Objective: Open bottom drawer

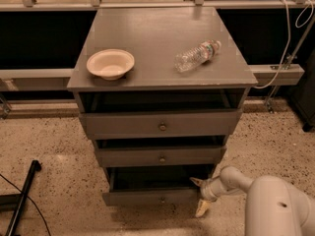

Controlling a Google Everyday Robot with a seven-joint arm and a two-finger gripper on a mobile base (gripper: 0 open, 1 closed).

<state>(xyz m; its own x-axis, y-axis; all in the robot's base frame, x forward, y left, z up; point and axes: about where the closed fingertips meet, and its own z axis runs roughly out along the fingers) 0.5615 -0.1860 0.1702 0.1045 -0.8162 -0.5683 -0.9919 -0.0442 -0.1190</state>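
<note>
The bottom drawer [142, 197] is the lowest, narrowest grey front of three, with a small brassy knob [162, 199]. It stands pulled out a little, with a dark gap above it. My gripper [198, 197] is at the right end of that drawer front, low near the floor. Its fingers are spread open, one fingertip [195, 181] up by the drawer's top edge and the other down by the floor. It holds nothing. My pale arm [275, 205] comes in from the lower right.
The mid-sized drawer [128, 157] and the tall top drawer [123, 125] sit above, each slightly out. On the cabinet top [147, 33] lie a cream bowl [110, 63] and a plastic bottle [197, 55] on its side. A black rod [22, 195] lies on the speckled floor at left.
</note>
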